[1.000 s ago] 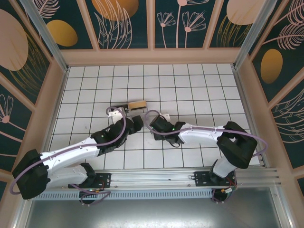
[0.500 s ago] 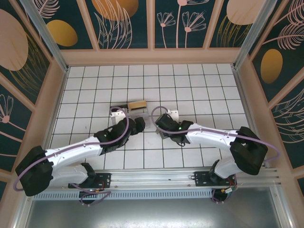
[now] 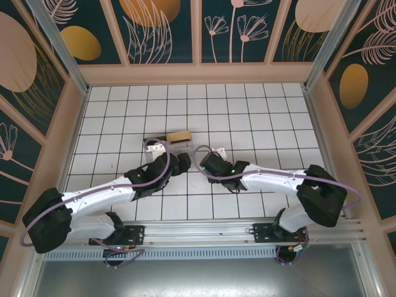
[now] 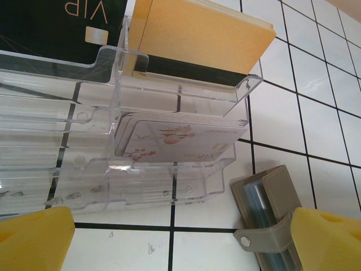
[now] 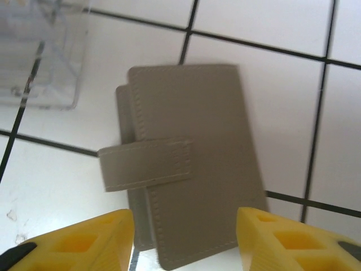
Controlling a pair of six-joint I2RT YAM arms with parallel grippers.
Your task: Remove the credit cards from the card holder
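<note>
The card holder (image 4: 169,186) is a clear plastic tiered stand on the white tiles. A stack of white floral credit cards (image 4: 180,135) sits in its middle tier, with a yellow card (image 4: 197,34) and a black card (image 4: 56,22) behind. My left gripper (image 4: 180,243) hangs open just in front of it, with nothing between its fingers. To the holder's right lies a grey leather wallet (image 5: 192,113) with a snap strap (image 5: 146,164). My right gripper (image 5: 183,243) stands open above the wallet's near end, one yellow finger on each side, not touching it.
Both grippers (image 3: 184,162) (image 3: 204,164) sit close together mid-floor, almost tip to tip. The holder's yellow cards (image 3: 179,136) lie just beyond them. Wooden walls (image 3: 198,74) ring the tiled floor, and a metal rail (image 3: 247,232) runs along the near edge.
My right gripper has shifted a little over the wallet and its jaws have narrowed. The left arm has shifted slightly to the right and stays wide open.
</note>
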